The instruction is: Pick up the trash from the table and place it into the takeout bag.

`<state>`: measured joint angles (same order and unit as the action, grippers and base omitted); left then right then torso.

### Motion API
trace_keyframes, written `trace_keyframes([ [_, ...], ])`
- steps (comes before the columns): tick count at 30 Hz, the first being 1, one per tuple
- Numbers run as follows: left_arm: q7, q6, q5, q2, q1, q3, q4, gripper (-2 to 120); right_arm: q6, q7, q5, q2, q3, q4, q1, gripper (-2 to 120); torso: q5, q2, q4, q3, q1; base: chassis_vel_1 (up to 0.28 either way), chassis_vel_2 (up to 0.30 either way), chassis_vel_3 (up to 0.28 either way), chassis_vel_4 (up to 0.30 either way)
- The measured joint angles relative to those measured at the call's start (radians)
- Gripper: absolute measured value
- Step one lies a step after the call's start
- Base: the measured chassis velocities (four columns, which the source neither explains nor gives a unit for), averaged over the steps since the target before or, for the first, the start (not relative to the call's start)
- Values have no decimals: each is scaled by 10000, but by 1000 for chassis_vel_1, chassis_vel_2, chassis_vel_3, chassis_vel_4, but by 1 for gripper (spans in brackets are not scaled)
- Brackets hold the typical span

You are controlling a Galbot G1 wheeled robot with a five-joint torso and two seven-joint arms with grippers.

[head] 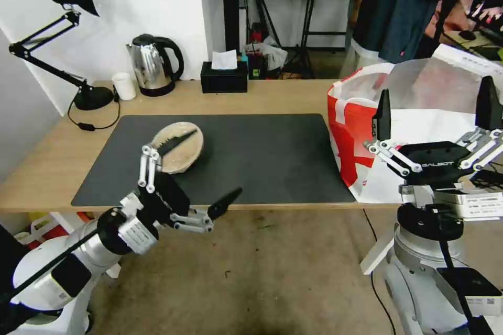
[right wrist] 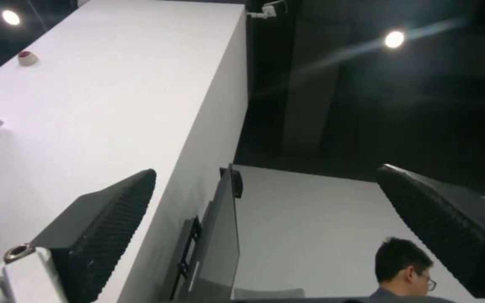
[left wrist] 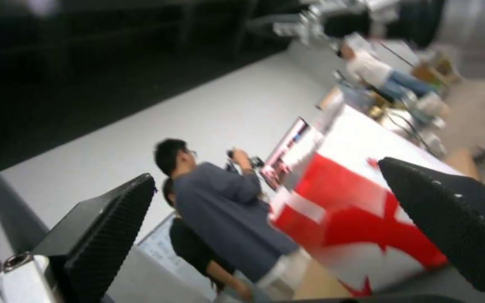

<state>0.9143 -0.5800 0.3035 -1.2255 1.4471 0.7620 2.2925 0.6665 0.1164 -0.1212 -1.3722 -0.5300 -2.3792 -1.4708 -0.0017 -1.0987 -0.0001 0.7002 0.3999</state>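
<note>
We count one shallow beige round bowl [head: 177, 147] on the dark mat, one red-and-white takeout bag [head: 352, 136], and two wide-spread, empty claws, left [head: 201, 172] and right [head: 436, 102].

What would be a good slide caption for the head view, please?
Both grippers open: left gripper beside the beige bowl on the mat, right gripper raised by the takeout bag.

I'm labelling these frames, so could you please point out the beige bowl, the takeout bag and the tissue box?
beige bowl [head: 181, 153]: head view, on its inner surface.
takeout bag [head: 352, 141]: head view, on its red-and-white side wall.
tissue box [head: 223, 79]: head view, on its black front face.
</note>
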Motion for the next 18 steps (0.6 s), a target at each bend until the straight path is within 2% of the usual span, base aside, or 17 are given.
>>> trace_keyframes([
  [4,336,-4,-611,47,-149,179,-135,100,-2,0,-41,-26,44,10,-17,100,0,0,0,0,0,0,0,0,0],
  [12,141,-55,-1257,-34,-452,323,-223,100,-2,-1,-92,-52,50,28,-72,100,1,0,0,0,0,0,0,0,0],
  [15,-377,-66,-1966,-44,-569,387,-215,100,-1,0,-105,-57,52,33,-84,100,2,0,0,0,0,0,0,0,0],
  [16,-377,-66,-1966,-44,-569,387,-215,100,-1,0,-105,-57,52,33,-84,100,2,0,0,0,0,0,0,0,0],
  [18,-1422,-3,-2552,-20,-672,100,-174,100,0,1,-114,-63,52,32,-97,100,2,0,3,0,0,0,0,0,0],
])
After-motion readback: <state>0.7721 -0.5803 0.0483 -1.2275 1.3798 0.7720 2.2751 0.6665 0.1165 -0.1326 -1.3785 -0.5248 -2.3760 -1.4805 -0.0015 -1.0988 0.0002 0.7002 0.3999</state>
